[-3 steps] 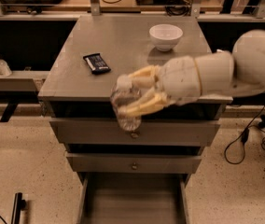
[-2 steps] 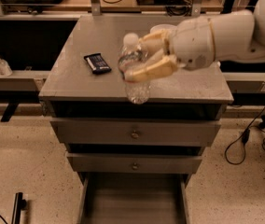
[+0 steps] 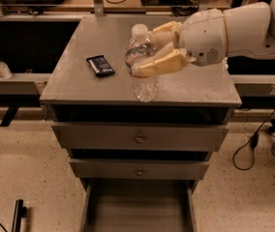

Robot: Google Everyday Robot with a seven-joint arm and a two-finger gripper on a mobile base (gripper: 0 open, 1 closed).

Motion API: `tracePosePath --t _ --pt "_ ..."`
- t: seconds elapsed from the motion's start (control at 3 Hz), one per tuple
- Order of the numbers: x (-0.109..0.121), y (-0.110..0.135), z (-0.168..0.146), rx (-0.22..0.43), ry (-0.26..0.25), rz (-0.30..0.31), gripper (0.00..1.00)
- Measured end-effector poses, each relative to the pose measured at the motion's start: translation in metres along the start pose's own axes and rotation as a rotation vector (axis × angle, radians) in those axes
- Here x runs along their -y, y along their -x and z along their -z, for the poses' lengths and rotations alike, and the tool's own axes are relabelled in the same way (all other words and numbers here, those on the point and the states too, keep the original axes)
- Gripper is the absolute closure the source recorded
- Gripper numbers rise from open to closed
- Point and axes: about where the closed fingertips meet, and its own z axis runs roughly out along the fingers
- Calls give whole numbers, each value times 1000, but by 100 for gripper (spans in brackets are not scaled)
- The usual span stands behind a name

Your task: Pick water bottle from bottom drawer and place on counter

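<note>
**Bottle (image 3: 144,86) gripped upright over the counter (image 3: 99,37)**

Clear, crinkled plastic with a white screw cap, standing upright at the front part of the flat, matte grey top; base resting on it or just off it, impossible to tell. Clamped across the label band by the gripper (image 3: 142,52): several jointed cream fingers (image 3: 161,64), closed to the bottle's width, reaching in from the right on a rounded white arm (image 3: 253,23). Flat dark wrapped bar (image 3: 100,65) lying to the left, apart from the bottle. Below, two grey metal drawers (image 3: 139,137) with round knobs, shut. Lowest, the bottom drawer (image 3: 137,204), pulled out, a plain grey tray.
</note>
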Motion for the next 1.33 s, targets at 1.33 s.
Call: tracePosePath --t 1.33 --pt "109 -36 26 77 -412 -270 100"
